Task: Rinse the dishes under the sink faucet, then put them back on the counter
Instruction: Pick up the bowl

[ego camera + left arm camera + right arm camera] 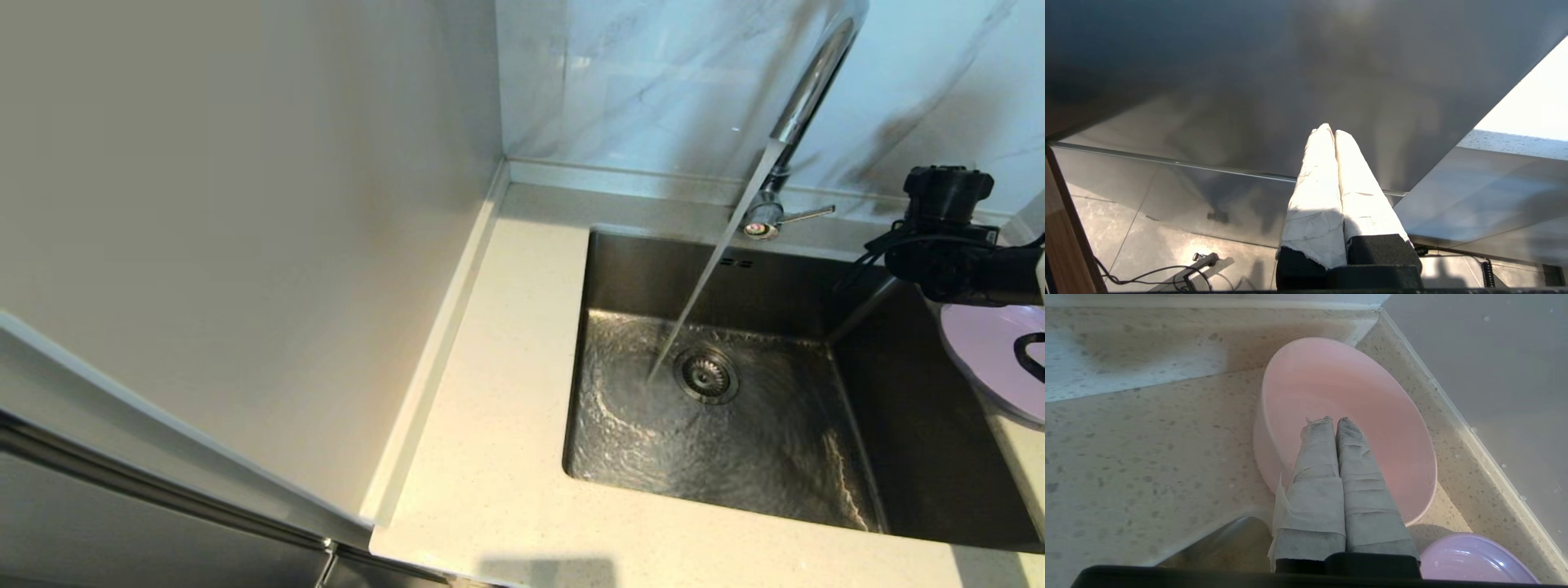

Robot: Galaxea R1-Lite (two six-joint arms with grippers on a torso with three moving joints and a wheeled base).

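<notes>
Right now my right tool (1335, 421), fingers pressed together and grasping nothing, hangs over the pink bowl (1347, 396) on the table (1147, 449) beside the sink (735, 392); the bowl lies off to the right, far from my parked, clenched left tool (1329, 132).

A plain beige side panel (245, 245) rises along the worktop's left edge, and marble-veined wall tiles (653, 82) stand behind. In the left wrist view a tiled floor (1159, 249) shows below a grey cabinet front (1249, 81), with a black cable (1147, 273) lying on it.
</notes>
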